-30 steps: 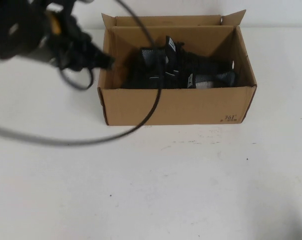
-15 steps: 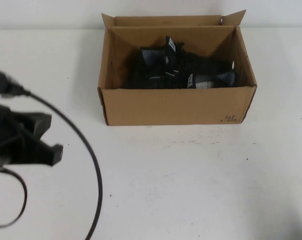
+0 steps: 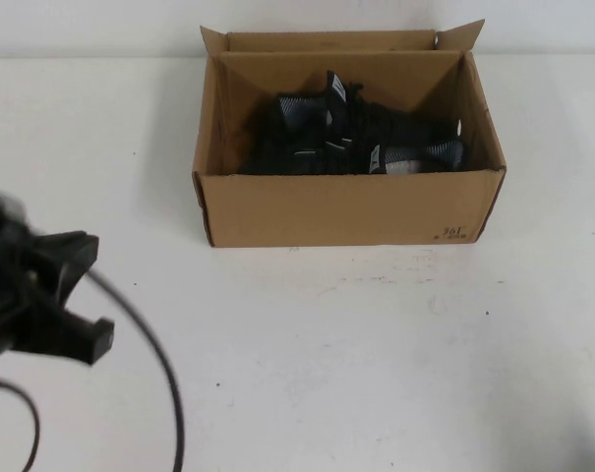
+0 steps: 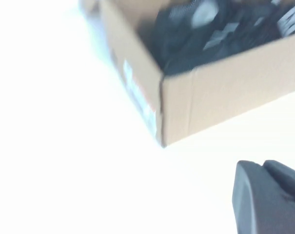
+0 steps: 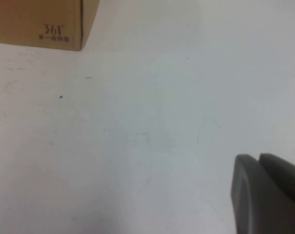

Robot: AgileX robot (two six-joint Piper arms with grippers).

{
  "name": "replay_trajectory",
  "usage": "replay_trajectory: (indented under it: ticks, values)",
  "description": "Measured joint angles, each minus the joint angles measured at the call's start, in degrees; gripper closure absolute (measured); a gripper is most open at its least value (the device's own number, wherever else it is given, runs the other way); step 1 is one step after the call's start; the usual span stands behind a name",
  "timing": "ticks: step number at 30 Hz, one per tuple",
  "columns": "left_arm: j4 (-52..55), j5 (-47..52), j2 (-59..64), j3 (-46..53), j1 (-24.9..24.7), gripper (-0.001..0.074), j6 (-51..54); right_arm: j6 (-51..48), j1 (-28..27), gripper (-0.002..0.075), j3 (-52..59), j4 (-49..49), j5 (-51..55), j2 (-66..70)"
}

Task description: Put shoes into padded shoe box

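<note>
Surface: white, scuffed table with small dark specks.
On it: brown corrugated cardboard shoe box, far centre, flaps upright.
Left gripper: near left, above table.
Right gripper: above bare table.

The black left gripper hangs low over the white table, well off to the left of and nearer the robot than the brown corrugated cardboard shoe box, with its two fingers closed and nothing between them; a black cable loops down from the left arm behind it. The right gripper shows only as a dark grey finger edge in the right wrist view, above bare table on the robot's right of that box's marked corner, clear of the box.
</note>
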Motion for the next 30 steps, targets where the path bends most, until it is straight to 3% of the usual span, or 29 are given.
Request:
replay_trajectory:
  ticks: [8, 11, 15, 20, 30]
  values:
    - [-14.61, -34.87, -17.37, 23.15, 7.13, 0.0738, 20.77, 0.0, 0.0, 0.0734, 0.0, 0.0, 0.0, 0.0]
    - [-14.84, -40.9, -25.15, 30.21, 10.84, 0.0738, 23.28, 0.0, 0.0, 0.0734, 0.0, 0.0, 0.0, 0.0]
    - [-15.34, -38.35, -35.6, 35.22, 17.71, 0.0738, 23.3, 0.0, 0.0, 0.0734, 0.0, 0.0, 0.0, 0.0]
    - [-15.42, -28.06, -43.88, 36.57, 24.91, 0.0738, 21.21, 0.0, 0.0, 0.0734, 0.0, 0.0, 0.0, 0.0]
    - [-13.93, -5.48, -48.21, 36.92, 25.22, 0.0738, 17.17, 0.0, 0.0, 0.0734, 0.0, 0.0, 0.0, 0.0]
